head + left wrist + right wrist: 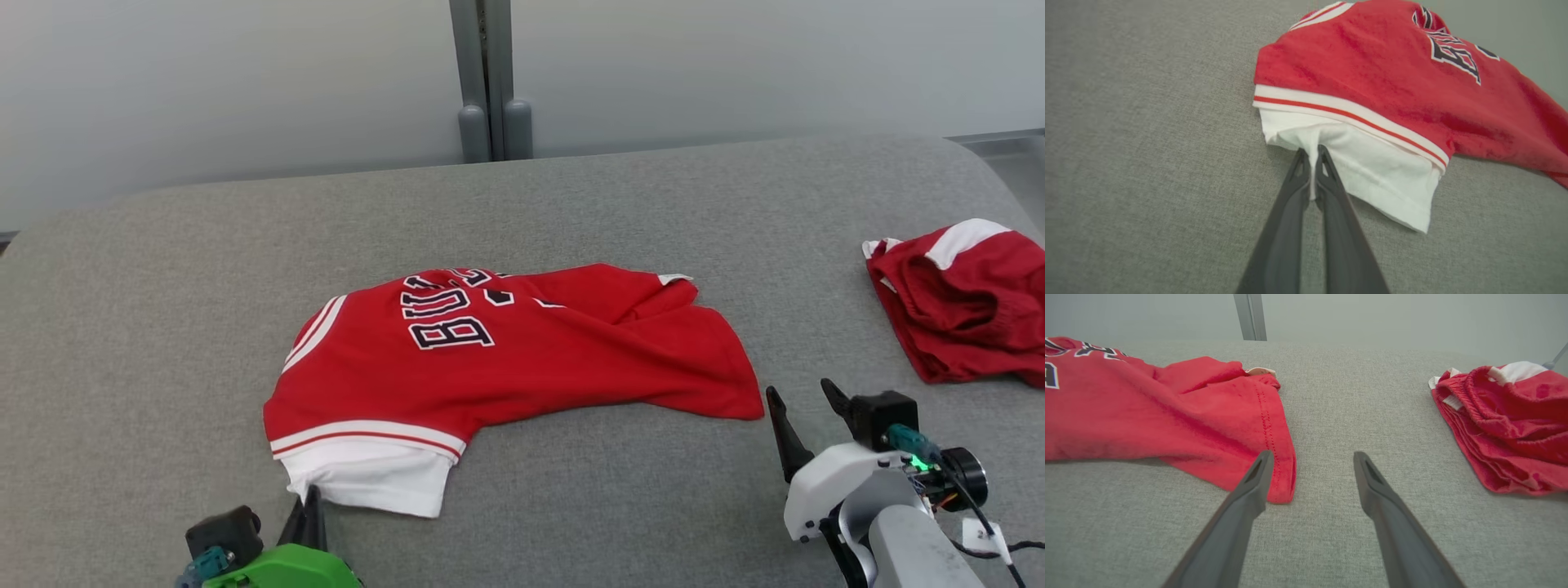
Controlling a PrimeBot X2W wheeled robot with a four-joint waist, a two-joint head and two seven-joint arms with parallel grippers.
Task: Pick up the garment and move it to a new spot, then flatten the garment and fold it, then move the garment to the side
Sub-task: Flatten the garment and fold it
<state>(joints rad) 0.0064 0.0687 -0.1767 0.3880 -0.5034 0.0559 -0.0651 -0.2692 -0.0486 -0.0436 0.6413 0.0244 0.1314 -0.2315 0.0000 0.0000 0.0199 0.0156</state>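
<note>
Bare lab: grey cushion (163, 327), blank wall (204, 82)

Even, soft overhead light, faint shadows, wide-angle stretch in wrist views

Tabletop (571, 204): covered in grey woven fabric, rounded at the far corners, with a pale wall behind it.

Item 1: red jersey (522, 351), lying directly on the fabric near the middle, rumpled and not spread flat. Dark, white-edged lettering (445, 314) faces up on its far left part. A white sleeve (367, 474) below a red-and-white striped band forms the near left end. The stitched red hem lies at the right end.

Item 2: red shorts (971, 310) with a white band, bunched in a loose pile by the right edge, well apart from the jersey.
</note>
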